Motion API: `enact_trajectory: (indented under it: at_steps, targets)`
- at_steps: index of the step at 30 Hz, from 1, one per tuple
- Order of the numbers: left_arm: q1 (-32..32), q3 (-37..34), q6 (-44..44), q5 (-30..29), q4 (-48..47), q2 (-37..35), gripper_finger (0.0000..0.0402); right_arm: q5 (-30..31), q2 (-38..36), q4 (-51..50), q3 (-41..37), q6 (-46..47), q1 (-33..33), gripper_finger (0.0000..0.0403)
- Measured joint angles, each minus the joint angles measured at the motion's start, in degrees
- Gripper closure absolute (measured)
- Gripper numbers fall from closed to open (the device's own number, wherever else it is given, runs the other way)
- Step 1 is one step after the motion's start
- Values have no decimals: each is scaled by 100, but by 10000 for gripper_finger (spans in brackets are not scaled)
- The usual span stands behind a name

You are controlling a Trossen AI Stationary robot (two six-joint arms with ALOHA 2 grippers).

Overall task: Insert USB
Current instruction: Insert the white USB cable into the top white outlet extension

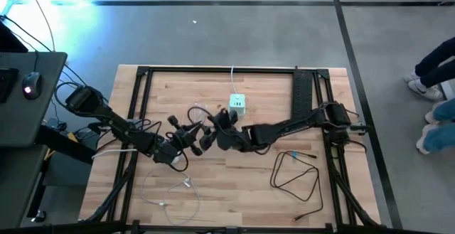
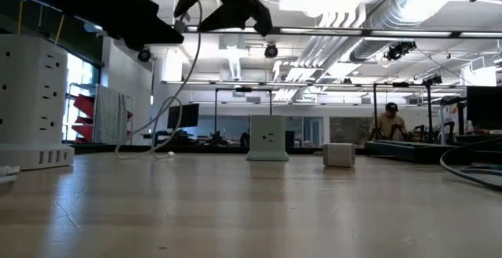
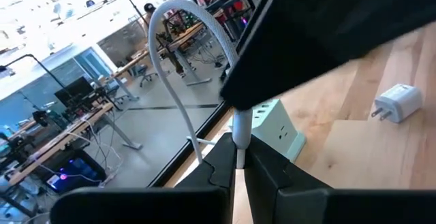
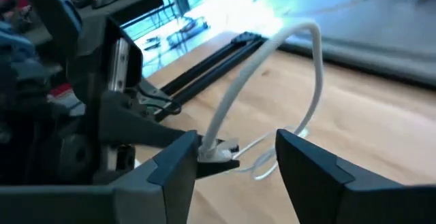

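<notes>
Both arms meet above the table middle. The left gripper [image 3: 235,173] is pinched on the white USB cable [image 3: 178,54]; the right gripper [image 4: 235,159] stands spread around its plug [image 4: 218,150], near the power strip [image 1: 237,104].

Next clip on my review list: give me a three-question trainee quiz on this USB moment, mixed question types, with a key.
1. True or false: the left gripper is shut on the white cable.
2. Multiple choice: in the right wrist view, the right gripper has its jaws
A. open, with the cable's plug end at one finger
B. shut on the black cable
C. shut on the small white charger
3. Fill in: the mint power strip stands on the wooden ____.

Key: 1 true. 2 A; the black cable lies apart on the table's right side, and the charger sits untouched. 3 table.
</notes>
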Motion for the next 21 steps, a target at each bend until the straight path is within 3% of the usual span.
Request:
enact_trajectory:
  at_steps: [16,21]
  targets:
    - [-141,-4,647,-896,-18,333,401,-1833,-2,-133,9,1179,-468,280]
    - [-139,-4,738,-991,-11,426,401,-1980,-2,-228,9,1308,-527,281]
